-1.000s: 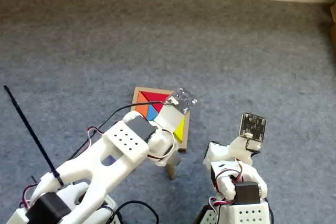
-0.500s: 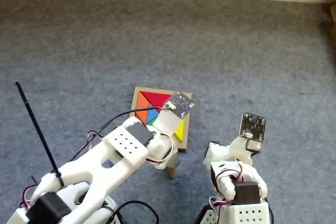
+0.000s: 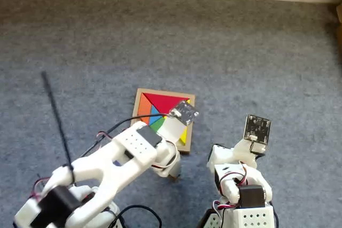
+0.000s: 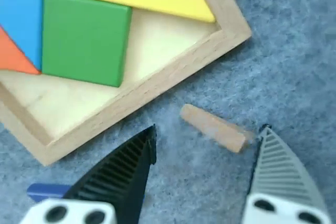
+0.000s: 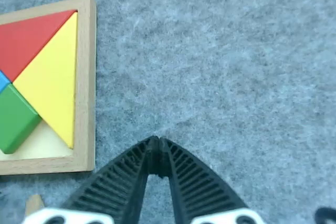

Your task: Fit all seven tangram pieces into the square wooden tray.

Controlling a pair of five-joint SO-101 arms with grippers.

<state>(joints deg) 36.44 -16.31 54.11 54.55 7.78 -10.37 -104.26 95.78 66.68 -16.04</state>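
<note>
Small bare-wood piece (image 4: 215, 128) lies on the grey carpet (image 4: 294, 77), just outside the wooden tray (image 4: 147, 90), between the wide-open, empty jaws of the left claw (image 4: 208, 129). Right claw (image 5: 157, 145) is closed, empty. Closing too high could flick the piece away.

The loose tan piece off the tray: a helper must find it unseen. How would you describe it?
Start at the square wooden tray on the grey carpet. Outside its edge nearest the arms lies the loose piece, between the tips of the open left gripper. Unlike the bright pieces in the tray, it is plain tan.
</note>
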